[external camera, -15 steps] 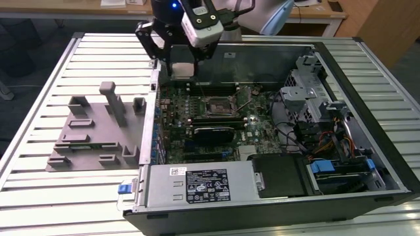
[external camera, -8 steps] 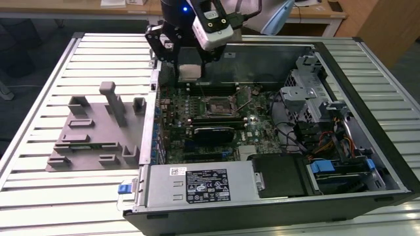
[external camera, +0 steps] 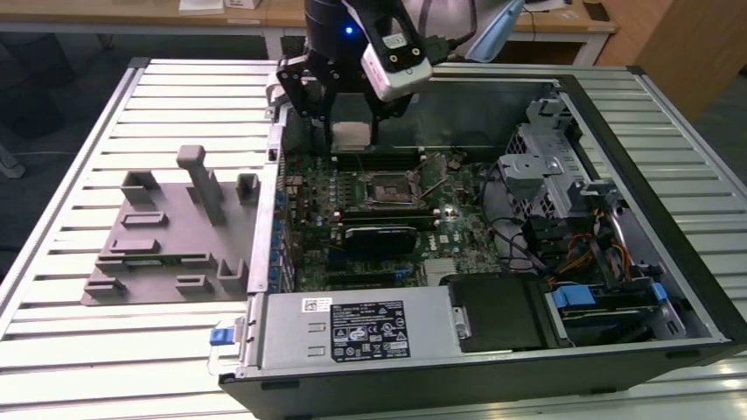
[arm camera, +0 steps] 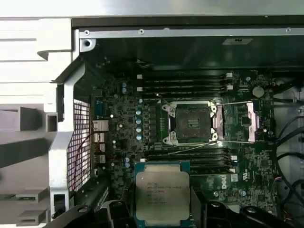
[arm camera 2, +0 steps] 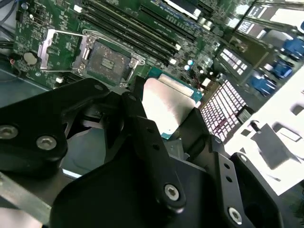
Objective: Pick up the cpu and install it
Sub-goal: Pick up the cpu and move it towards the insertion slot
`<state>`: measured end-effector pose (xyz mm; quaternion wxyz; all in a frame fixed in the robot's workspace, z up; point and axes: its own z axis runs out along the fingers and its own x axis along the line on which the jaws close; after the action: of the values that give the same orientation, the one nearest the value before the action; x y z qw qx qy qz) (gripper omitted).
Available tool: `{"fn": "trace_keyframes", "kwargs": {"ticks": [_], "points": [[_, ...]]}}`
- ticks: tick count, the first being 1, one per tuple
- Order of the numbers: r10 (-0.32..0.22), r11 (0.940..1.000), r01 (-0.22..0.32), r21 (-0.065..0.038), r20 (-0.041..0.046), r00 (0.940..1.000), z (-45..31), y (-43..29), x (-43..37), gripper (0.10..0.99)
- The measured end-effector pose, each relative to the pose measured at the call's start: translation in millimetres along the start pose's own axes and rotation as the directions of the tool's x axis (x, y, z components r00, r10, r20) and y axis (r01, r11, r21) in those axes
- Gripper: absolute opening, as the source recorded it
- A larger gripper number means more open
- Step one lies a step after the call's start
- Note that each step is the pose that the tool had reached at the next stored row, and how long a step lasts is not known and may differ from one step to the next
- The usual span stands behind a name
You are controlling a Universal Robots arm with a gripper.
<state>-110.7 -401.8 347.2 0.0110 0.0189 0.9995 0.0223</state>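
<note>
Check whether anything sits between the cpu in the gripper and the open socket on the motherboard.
Nothing visible does. The gripper holds the cpu above the motherboard; the socket lies uncovered, its load plate swung aside, and the gap between them looks free.

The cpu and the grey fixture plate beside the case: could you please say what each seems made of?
The cpu: silver-grey metal top with a dull sheen, on a green board rim. The fixture plate: probably matte grey plastic, uniform and unreflective; painted metal is possible.

A slatted metal table (external camera: pixel 70 149) carries an open computer case (external camera: pixel 467 382); a grey fixture (external camera: pixel 164 254) lies just beside the case, on the exterior view's left.
</note>
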Motion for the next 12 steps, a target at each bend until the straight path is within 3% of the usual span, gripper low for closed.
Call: {"fn": "trace_keyframes", "kwargs": {"ticks": [12], "points": [[0.000, 1.0000, 0.000, 0.000, 0.0000, 1.0000, 22.3, 2.2, -14.0, 0.545]]}}
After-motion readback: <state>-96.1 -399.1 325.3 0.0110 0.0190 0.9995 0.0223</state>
